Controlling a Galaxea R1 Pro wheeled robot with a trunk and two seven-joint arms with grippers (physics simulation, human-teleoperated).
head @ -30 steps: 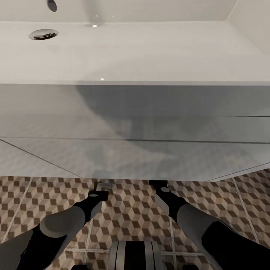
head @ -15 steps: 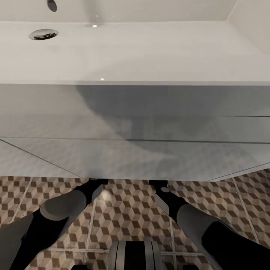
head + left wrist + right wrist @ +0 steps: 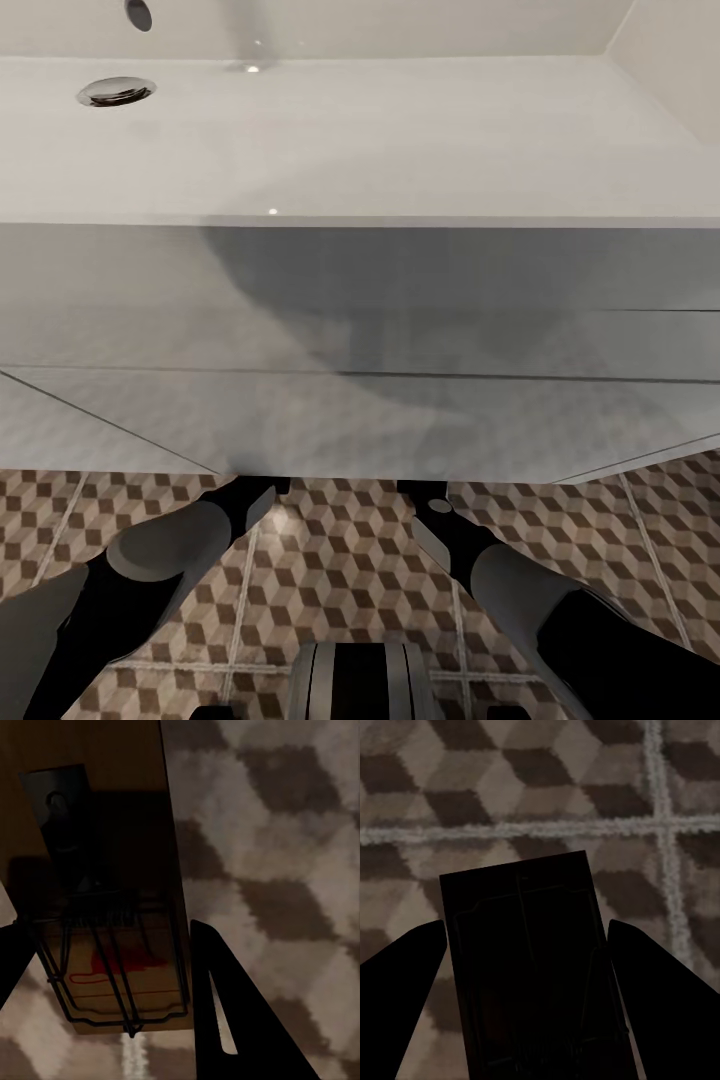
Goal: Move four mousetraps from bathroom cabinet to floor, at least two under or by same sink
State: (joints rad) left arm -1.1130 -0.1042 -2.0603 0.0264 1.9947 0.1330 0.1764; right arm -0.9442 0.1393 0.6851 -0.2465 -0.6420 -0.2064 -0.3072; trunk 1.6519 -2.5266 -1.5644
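Both arms reach under the front edge of the white bathroom sink, over the cube-patterned bathroom floor. The left gripper holds a mousetrap above the tiles, fingers closed on its long edges. The right gripper is likewise closed, holding a second mousetrap above the floor near a grout crossing.
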